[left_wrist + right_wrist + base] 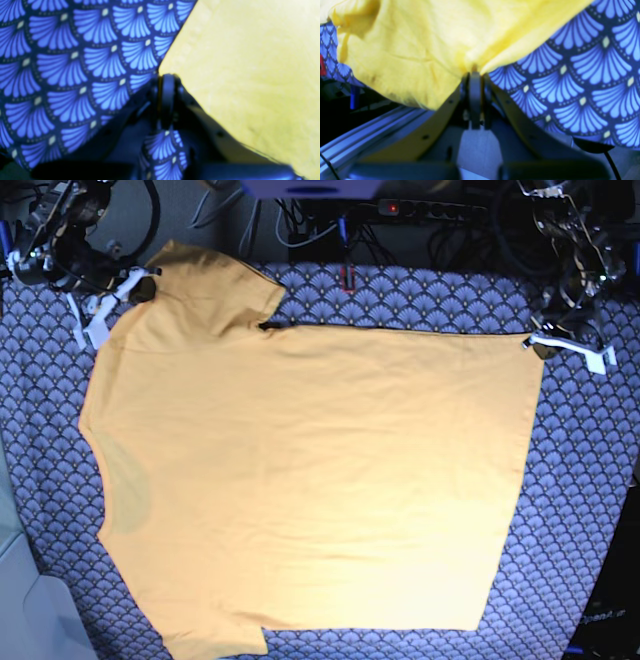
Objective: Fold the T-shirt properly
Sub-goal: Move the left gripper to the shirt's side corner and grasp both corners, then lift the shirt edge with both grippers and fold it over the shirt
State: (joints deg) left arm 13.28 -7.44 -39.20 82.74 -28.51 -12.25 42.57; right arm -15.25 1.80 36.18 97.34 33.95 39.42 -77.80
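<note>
We count one garment, a plain yellow-orange short-sleeved cotton T-shirt (310, 480), spread flat on one blue tablecloth printed with fan-shaped scallops (590, 480), and two grippers at its far edge.

The left gripper (167, 77) sits at the far hem corner of the shirt, on the right of the base view; its jaws are pressed together, and the left wrist view shows their tip right at the yellow corner, though blur keeps us from telling how much cloth lies between them. The right gripper (475, 72) is at the far sleeve, on the left of the base view, its jaws closed and pinching a gathered bunch of the yellow fabric.

Only the base view gives us the whole outline: round neck at the left edge, hem at the right, one sleeve far and one near. The right wrist view alone shows the cloth puckering up into the pinch, and a metal rail (370, 130) below the table edge. The left wrist view alone shows the corner lying flat.

The shirt's long axis runs left to right across the base view, neck pointing left.
</note>
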